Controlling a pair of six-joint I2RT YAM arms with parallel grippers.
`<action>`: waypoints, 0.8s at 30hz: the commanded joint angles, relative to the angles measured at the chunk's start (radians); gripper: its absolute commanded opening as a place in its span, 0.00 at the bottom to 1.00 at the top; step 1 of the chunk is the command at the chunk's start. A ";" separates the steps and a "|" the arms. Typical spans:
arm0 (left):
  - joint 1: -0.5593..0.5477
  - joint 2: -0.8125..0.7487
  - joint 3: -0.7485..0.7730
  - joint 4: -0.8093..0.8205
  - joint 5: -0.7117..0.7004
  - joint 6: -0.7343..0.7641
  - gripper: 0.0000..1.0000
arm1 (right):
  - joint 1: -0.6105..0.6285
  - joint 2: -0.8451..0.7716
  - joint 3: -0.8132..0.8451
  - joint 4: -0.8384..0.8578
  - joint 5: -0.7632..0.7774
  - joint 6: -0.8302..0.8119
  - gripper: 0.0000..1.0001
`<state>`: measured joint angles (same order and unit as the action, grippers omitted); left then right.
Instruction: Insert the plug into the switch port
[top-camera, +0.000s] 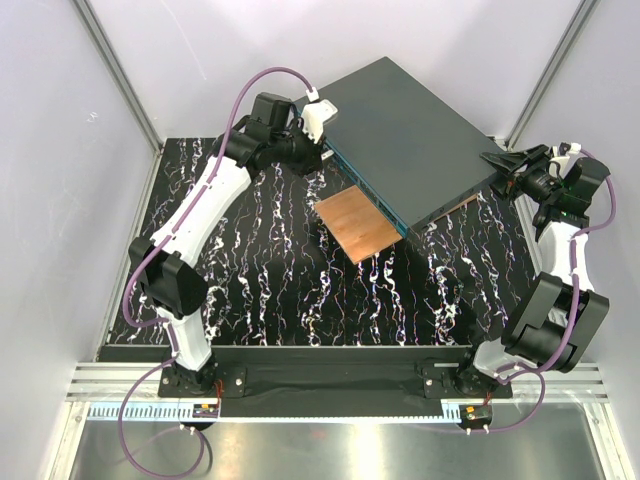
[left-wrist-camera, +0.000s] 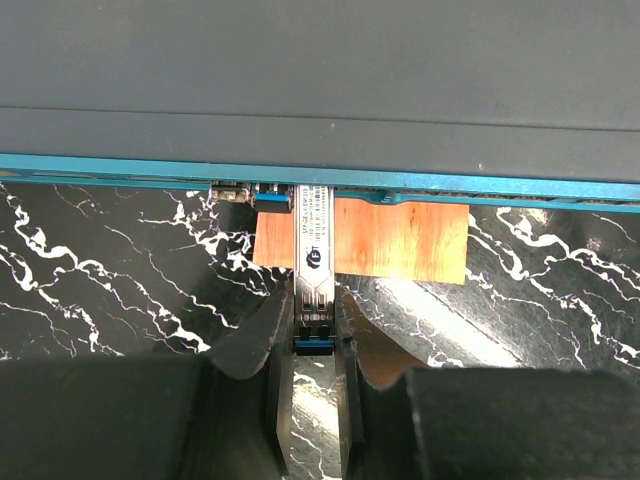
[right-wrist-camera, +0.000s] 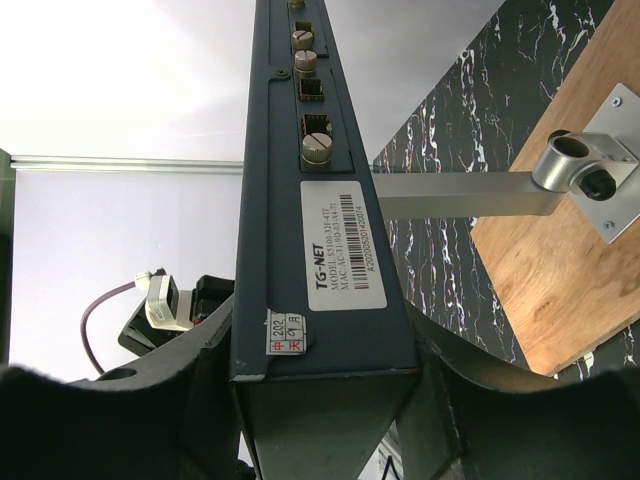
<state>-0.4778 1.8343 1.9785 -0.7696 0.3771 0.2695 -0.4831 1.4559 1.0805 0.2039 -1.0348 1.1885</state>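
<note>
The black-fingered left gripper (left-wrist-camera: 313, 310) is clamped on a slim silver metal plug (left-wrist-camera: 314, 250).
A copper-brown square plate (left-wrist-camera: 400, 240) is seen behind the plug, under the teal-blue face of a large flat dark-grey box (left-wrist-camera: 300, 60), whose end is clamped by the right gripper (right-wrist-camera: 325, 400). The plug's tip is held at a small square switch port (left-wrist-camera: 312, 184), straight ahead of the fingers.

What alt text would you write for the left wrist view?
The left tool grips a silver plug, its tip at the teal-blue port face of a dark-grey switch. A copper-brown plate lies behind on the marbled table.
</note>
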 joint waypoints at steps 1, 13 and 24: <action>0.004 -0.029 0.052 0.041 -0.001 -0.018 0.00 | 0.035 -0.008 0.025 0.074 0.007 0.000 0.00; 0.004 0.008 0.075 0.038 0.002 -0.027 0.00 | 0.035 -0.008 0.024 0.071 0.005 -0.001 0.00; -0.001 0.029 0.086 0.039 0.052 -0.055 0.00 | 0.035 -0.005 0.018 0.072 0.004 -0.003 0.00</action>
<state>-0.4774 1.8507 2.0083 -0.7959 0.3836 0.2405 -0.4831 1.4563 1.0805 0.2047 -1.0344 1.1908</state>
